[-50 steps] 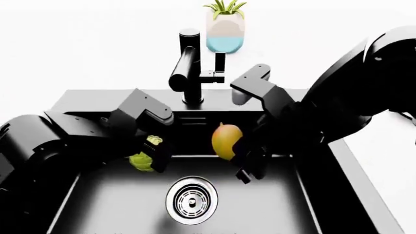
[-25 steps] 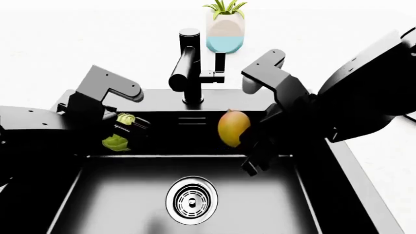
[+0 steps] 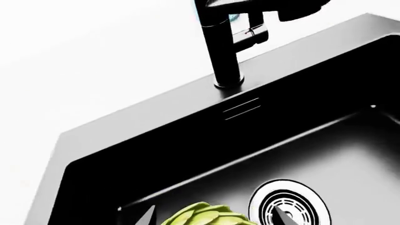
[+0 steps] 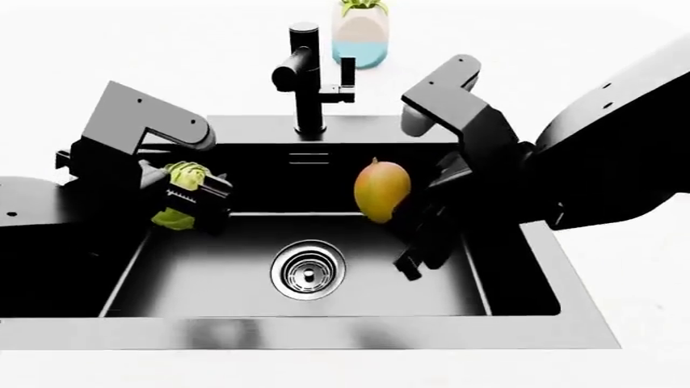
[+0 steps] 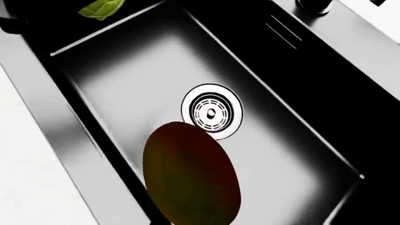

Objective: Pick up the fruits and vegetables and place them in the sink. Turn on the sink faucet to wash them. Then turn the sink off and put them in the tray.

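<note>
My left gripper point(image 4: 194, 199) is shut on the light green artichoke-like head point(image 4: 184, 177), held over the left side of the black sink point(image 4: 323, 332). In the left wrist view that head point(image 3: 206, 216) fills the gap between the fingertips point(image 3: 147, 218). Over the sink's right half hangs the yellow-orange mango-like fruit point(image 4: 380, 189), and my right gripper point(image 4: 414, 228) is shut on it. The fruit point(image 5: 191, 176) looks dark in the right wrist view, just below the chrome drain point(image 5: 211, 112). The black faucet point(image 4: 306, 76) stands behind the basin. The tray is out of view.
A potted plant in a white-and-blue pot point(image 4: 359, 34) stands behind the faucet. White counter surrounds the sink's grey rim. The drain point(image 4: 309, 272) sits in the middle of the basin floor, between both arms.
The left arm swung left and up with the green head. The right arm rose a little with the fruit. The head view pulled back, and the sink's front rim shows now.
</note>
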